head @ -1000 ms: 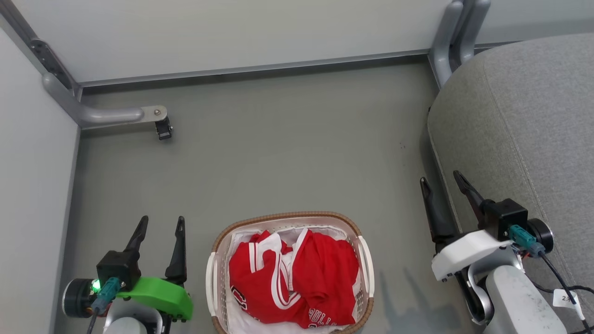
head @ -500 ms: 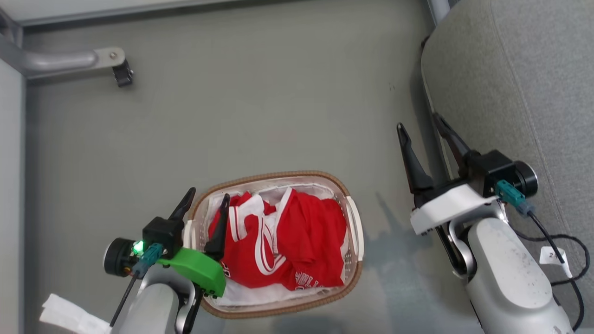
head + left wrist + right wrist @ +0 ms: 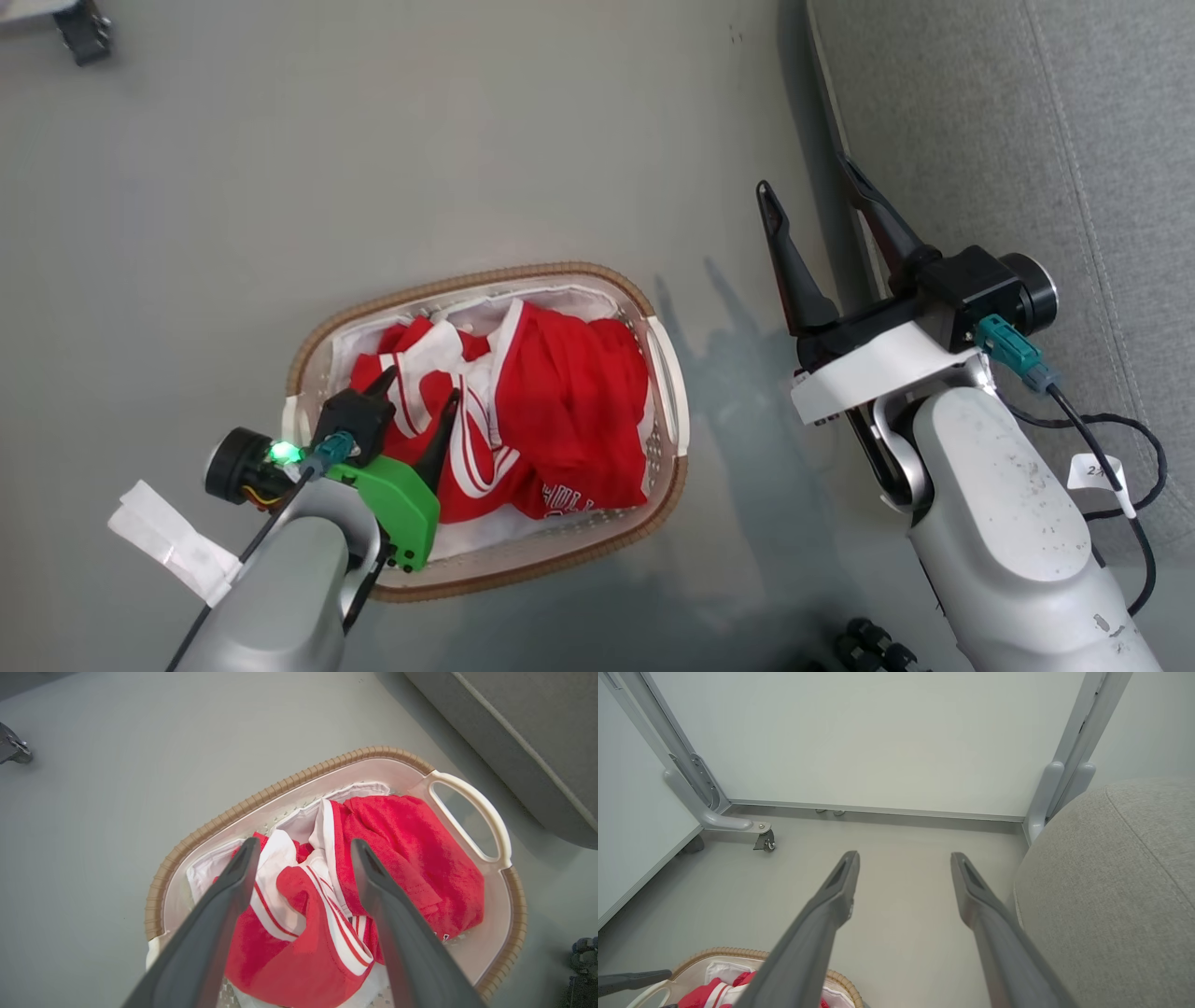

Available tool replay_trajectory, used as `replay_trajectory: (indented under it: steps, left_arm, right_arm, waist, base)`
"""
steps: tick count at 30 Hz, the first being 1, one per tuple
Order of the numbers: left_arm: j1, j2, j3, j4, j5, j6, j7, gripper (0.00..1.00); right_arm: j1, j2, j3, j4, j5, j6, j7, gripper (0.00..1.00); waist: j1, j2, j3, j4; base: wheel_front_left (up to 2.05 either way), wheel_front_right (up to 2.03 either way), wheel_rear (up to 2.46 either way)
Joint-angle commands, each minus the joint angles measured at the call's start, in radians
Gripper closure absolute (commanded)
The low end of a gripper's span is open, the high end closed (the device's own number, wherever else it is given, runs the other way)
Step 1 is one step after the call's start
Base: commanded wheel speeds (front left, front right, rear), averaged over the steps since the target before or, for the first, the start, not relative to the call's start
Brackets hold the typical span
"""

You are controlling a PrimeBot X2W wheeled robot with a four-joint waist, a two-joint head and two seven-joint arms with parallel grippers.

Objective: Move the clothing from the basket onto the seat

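Clothing (image 3: pixel 560 411) heaped red in basket (image 3: pixel 467 277), basket on floor (image 3: pixel 373 140) near seat (image 3: pixel 1008 131). Left gripper (image 3: pixel 420 385) over heap's left side, jaws spread wide, nothing held. Right gripper (image 3: pixel 805 175) spread wide, empty, above floor at seat edge.

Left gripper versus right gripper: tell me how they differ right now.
The left gripper has a green casing; the right gripper has a white casing. The left gripper hangs over the red clothing in the basket; the right gripper hangs over the floor at the grey seat's edge. Both have dark fingers spread open and hold nothing.
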Motion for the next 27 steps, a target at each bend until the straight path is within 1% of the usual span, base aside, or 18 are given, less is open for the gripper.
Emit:
replay_trajectory:
  steps: [1,6,10,14,21,27]
  left_arm:
    - [-0.032,0.015,-0.011,0.033,-0.011,-0.001,0.000,0.00]
    - [-0.107,0.009,-0.067,0.181,-0.029,-0.001,0.000,0.00]
    - [-0.165,0.013,-0.132,0.287,-0.039,-0.001,0.010,0.00]
    - [-0.206,0.006,-0.172,0.355,-0.056,-0.001,0.039,0.00]
    - [-0.246,0.001,-0.237,0.403,-0.076,-0.001,0.080,0.00]
    - [-0.289,0.018,-0.281,0.430,-0.054,0.000,0.140,0.00]
  right_arm:
    - [-0.014,0.000,0.004,-0.006,0.002,-0.001,-0.005,0.00]
    - [-0.033,0.001,0.026,-0.018,0.029,-0.001,-0.005,0.00]
    - [-0.048,0.001,0.044,-0.010,0.047,-0.001,-0.005,0.00]
    - [-0.050,0.000,0.054,-0.016,0.055,-0.001,-0.005,0.00]
    - [-0.053,0.000,0.058,-0.021,0.064,-0.001,-0.005,0.00]
    - [-0.059,0.001,0.070,-0.027,0.075,-0.001,-0.005,0.00]
  waist:
    - [-0.0001,-0.0001,0.068,-0.037]
    - [-0.0001,-0.0001,0.122,-0.053]
    - [-0.0001,-0.0001,0.155,-0.068]
    - [-0.0001,-0.0001,0.174,-0.078]
    - [-0.0001,-0.0001,0.200,-0.089]
    - [-0.0001,-0.0001,0.231,-0.097]
  base:
    - [0.00,0.00,0.00]
    - [0.00,0.00,0.00]
    - [0.00,0.00,0.00]
    - [0.00,0.00,0.00]
    - [0.00,0.00,0.00]
    - [0.00,0.00,0.00]
